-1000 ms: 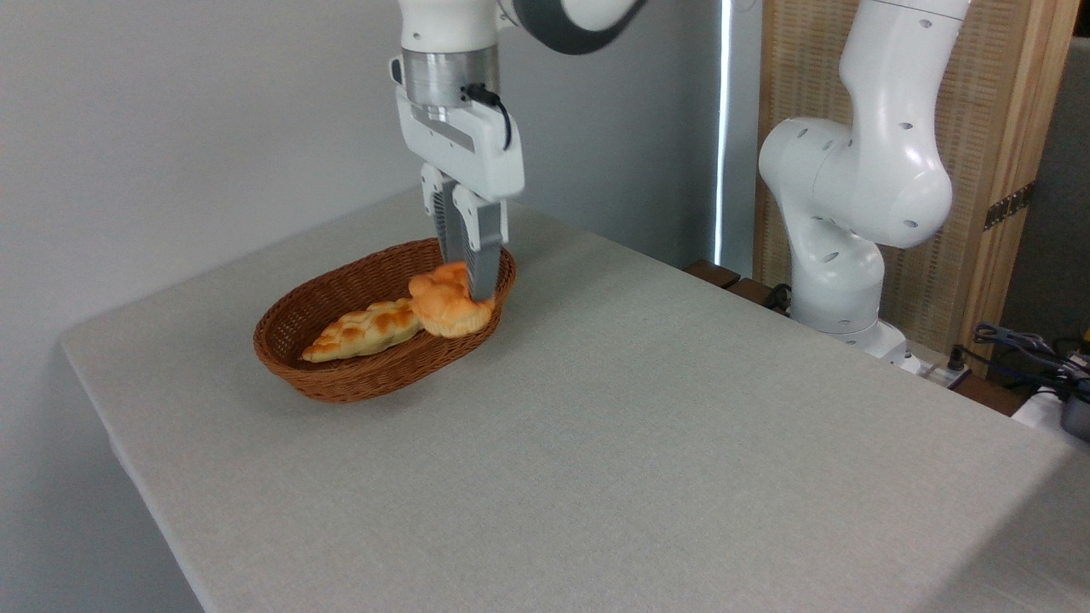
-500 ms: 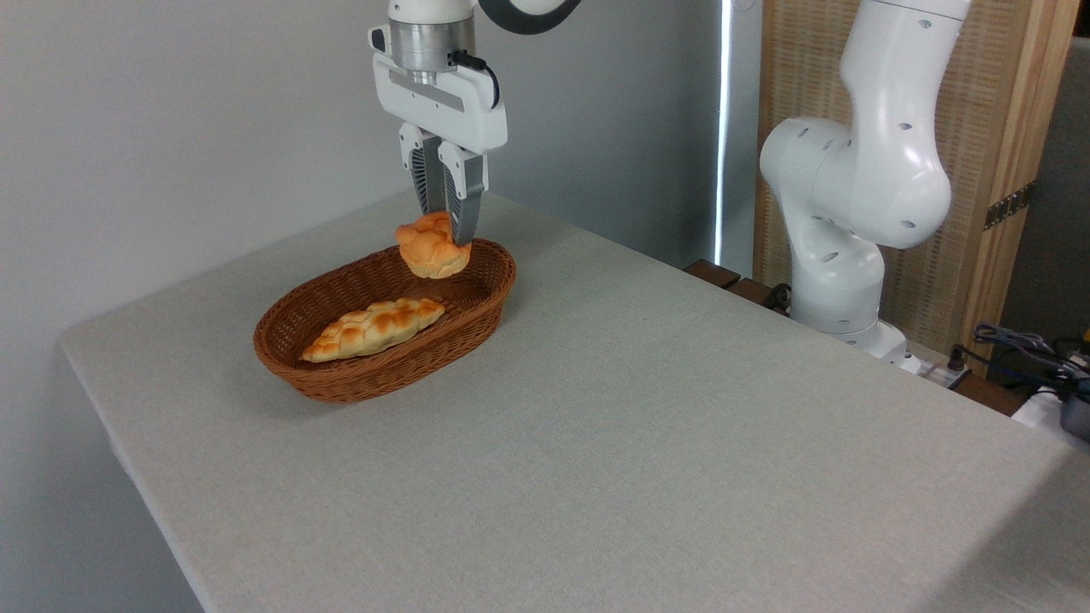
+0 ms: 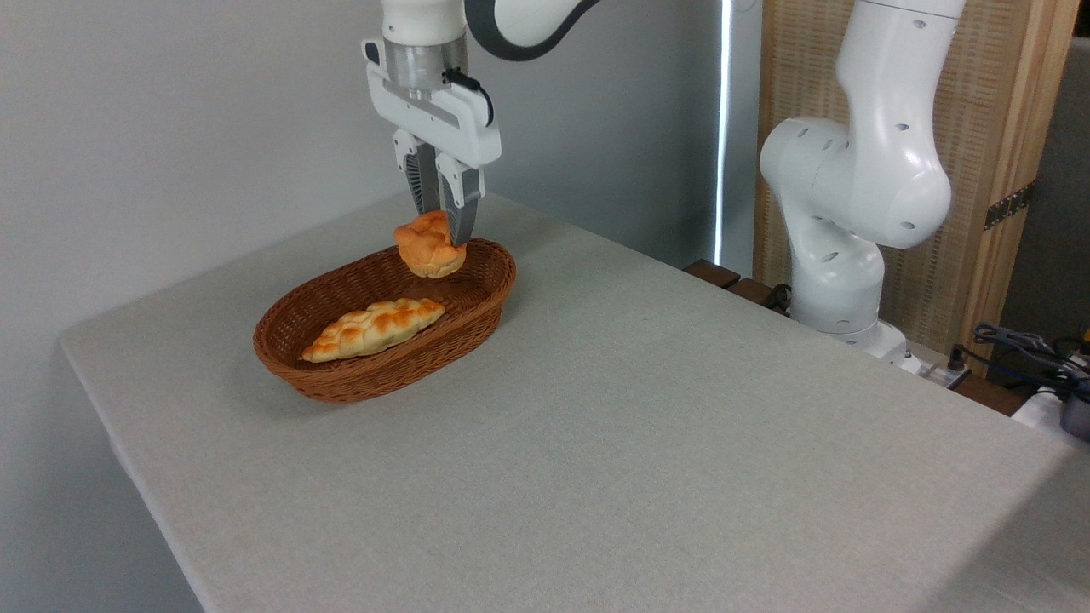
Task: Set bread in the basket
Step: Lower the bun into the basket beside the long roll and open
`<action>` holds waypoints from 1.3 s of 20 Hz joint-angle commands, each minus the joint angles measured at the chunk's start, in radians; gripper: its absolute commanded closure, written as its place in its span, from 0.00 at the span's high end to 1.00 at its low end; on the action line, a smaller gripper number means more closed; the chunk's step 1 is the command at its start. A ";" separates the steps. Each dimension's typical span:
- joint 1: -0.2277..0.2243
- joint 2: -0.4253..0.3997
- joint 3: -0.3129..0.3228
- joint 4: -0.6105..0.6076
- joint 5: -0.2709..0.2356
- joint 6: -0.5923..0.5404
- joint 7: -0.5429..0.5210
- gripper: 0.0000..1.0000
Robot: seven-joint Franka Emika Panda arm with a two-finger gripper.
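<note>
Gripper (image 3: 441, 228) pinches the bun (image 3: 428, 247) from above, holding it in the air over the far end of the basket (image 3: 358, 383) on the desk (image 3: 647, 443). A long braided loaf (image 3: 373, 328) lies inside. The step in hand looks like placing: next, lower the bun into the free space beside the loaf and release.

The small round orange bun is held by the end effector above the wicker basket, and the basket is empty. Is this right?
Not quite. The oval reddish-brown wicker basket is not empty: the camera view shows a long braided golden loaf lying in it. The end effector does hold the small round orange bun above it.
</note>
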 commanded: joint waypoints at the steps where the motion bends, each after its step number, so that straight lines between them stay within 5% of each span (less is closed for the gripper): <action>1: -0.020 0.020 0.003 0.007 -0.015 0.019 -0.004 0.89; 5: -0.028 0.025 0.003 -0.003 -0.011 0.020 -0.002 0.99; 13: -0.025 0.020 0.016 -0.004 0.006 0.018 0.028 1.00; 18: -0.023 0.002 0.155 0.008 0.153 0.012 0.121 1.00; 22: -0.022 0.012 0.261 0.095 0.192 -0.028 0.166 1.00; 26: -0.019 0.022 0.365 0.218 0.210 -0.196 0.314 1.00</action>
